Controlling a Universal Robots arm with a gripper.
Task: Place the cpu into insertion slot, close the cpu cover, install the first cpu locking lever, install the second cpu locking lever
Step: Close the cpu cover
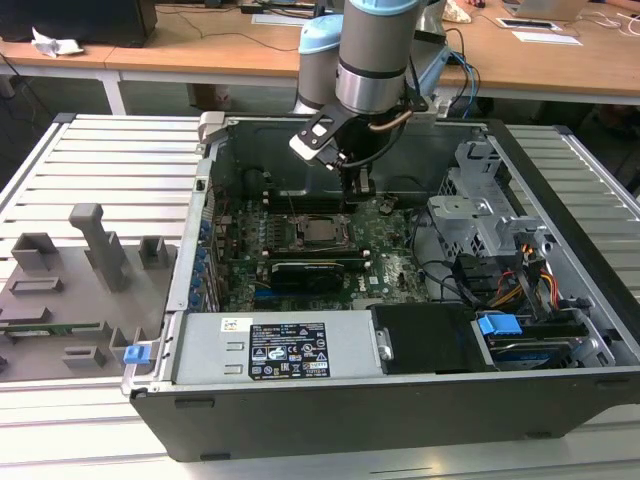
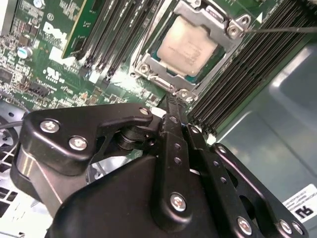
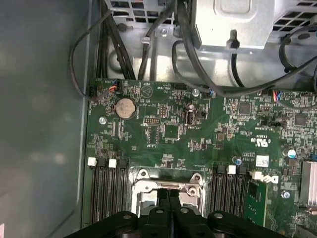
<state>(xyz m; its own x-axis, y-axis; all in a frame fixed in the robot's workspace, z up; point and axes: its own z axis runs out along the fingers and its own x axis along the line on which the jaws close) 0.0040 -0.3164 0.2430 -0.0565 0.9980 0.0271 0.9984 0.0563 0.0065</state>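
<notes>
On the exterior view's left, a grey parts tray [image 1: 70,300] sits on the slatted table [image 1: 120,150]. Mid-case, the cpu [image 2: 188,47] is in the insertion slot [image 1: 325,232] with the cpu cover [image 2: 153,74] down over it. The gripper [image 2: 173,101] is clenched on nothing, tips at the socket's edge. I'd press slow and straight, since the memory slots [image 2: 247,69] crowd it. The drive cage [image 1: 480,205] is off to the right.

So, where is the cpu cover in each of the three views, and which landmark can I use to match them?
Exterior view: the cover lies in the middle of the green board, beside the claw tip.
Second wrist view: the cover frames the pale cpu, just beyond the claw.
First wrist view: the cover sits between the memory slots, partly behind the claw.
Shared landmark: the claw tip at the cover's edge.
</notes>
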